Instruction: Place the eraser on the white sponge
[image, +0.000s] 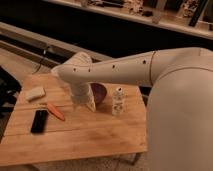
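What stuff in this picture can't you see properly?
- Camera view: the gripper, pointing down over the table, hides the purple bowl's left side.
- Camera view: the robot's white body hides the table's right end.
- Camera view: the bottle's markings are too small to read.
- Camera view: shelf clutter is cut off by the top edge.

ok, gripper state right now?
Gripper: open, holding nothing, above the table beside the dark bowl; eraser lies on the table.
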